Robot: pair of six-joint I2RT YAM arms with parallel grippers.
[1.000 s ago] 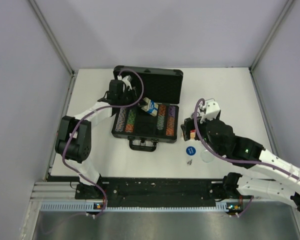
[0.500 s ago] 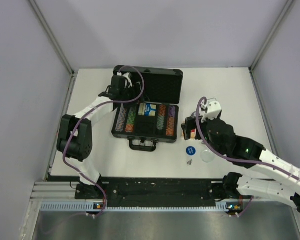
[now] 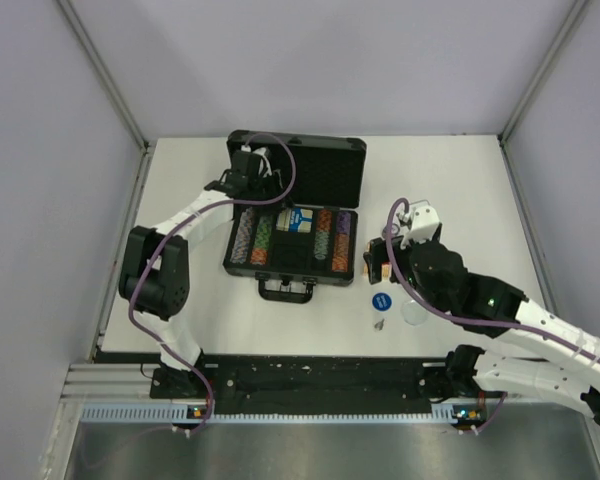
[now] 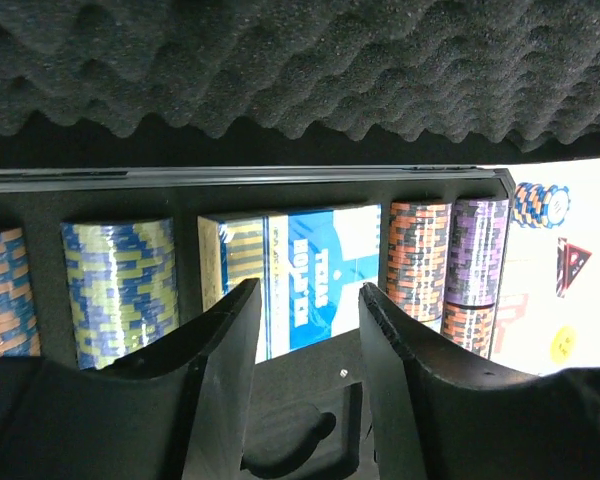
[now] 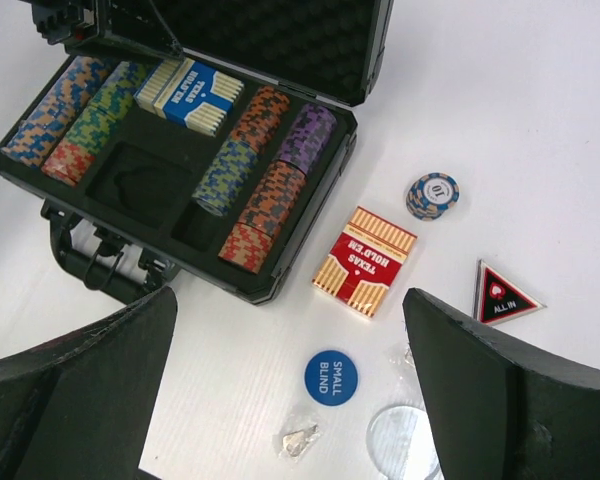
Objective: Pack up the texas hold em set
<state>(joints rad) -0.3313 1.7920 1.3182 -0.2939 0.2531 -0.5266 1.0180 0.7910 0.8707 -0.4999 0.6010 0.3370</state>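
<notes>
My right jaws hang spread wide and empty over the table (image 5: 540,90), one dark finger (image 5: 520,400) at each side of my view. Nearest between them lie one clear round disc (image 5: 400,437), one small clear scrap (image 5: 300,438) and one blue round button (image 5: 331,377) marked SMALL BLIND. Just beyond is the one red card box (image 5: 364,262), flat on the table and close to the case's right wall, though I cannot tell whether they touch. To its right lies one red triangle (image 5: 502,297), and farther off one loose stack of chips (image 5: 432,195). Ahead and left of these jaws the single black case (image 5: 145,185) lies open, handle toward me. It holds four rows of chips (image 5: 270,170), two on each side of the middle. The one blue card box (image 4: 300,285) lies flat in the far middle compartment. My left jaws hover right above that box, parted and gripping nothing, and the box shows in the gap between my two fingers (image 4: 220,370). Beyond it rises the foam-lined lid (image 4: 280,70).
</notes>
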